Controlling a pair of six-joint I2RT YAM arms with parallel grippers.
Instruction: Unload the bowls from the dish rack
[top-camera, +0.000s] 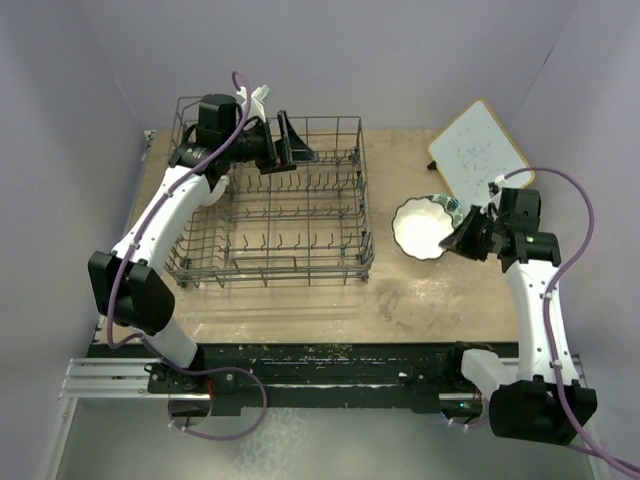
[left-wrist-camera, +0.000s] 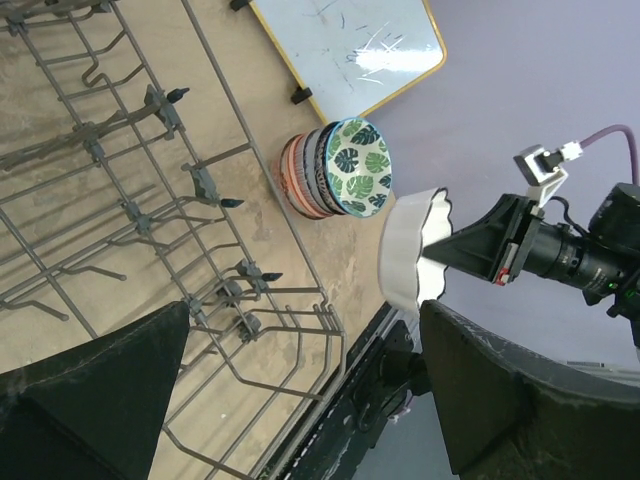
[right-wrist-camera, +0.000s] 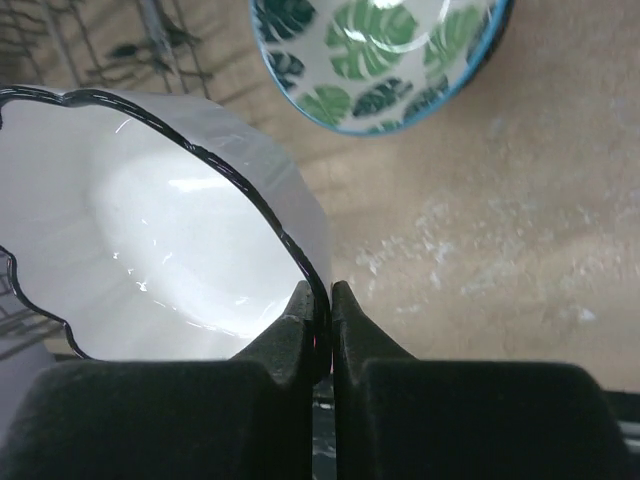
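Note:
The dark wire dish rack (top-camera: 366, 205) stands on the left half of the table, and no bowl shows in it. My left gripper (top-camera: 292, 150) hovers open and empty over the rack's far side; in the left wrist view it (left-wrist-camera: 305, 312) looks past the rack's wires (left-wrist-camera: 207, 182). My right gripper (top-camera: 463, 236) is shut on the rim of a white scalloped bowl (top-camera: 420, 228), right of the rack, well above the table. Its fingers (right-wrist-camera: 300, 320) pinch the dark-edged rim of that bowl (right-wrist-camera: 150, 220). A stack of patterned bowls (left-wrist-camera: 318, 172), topped by a green-white leaf bowl (right-wrist-camera: 380, 55), stands just behind it.
A white tilted board (top-camera: 480, 150) with a yellow frame leans at the far right, close behind the bowl stack. Purple walls close in the table on three sides. A black rail runs along the near edge (top-camera: 330, 365).

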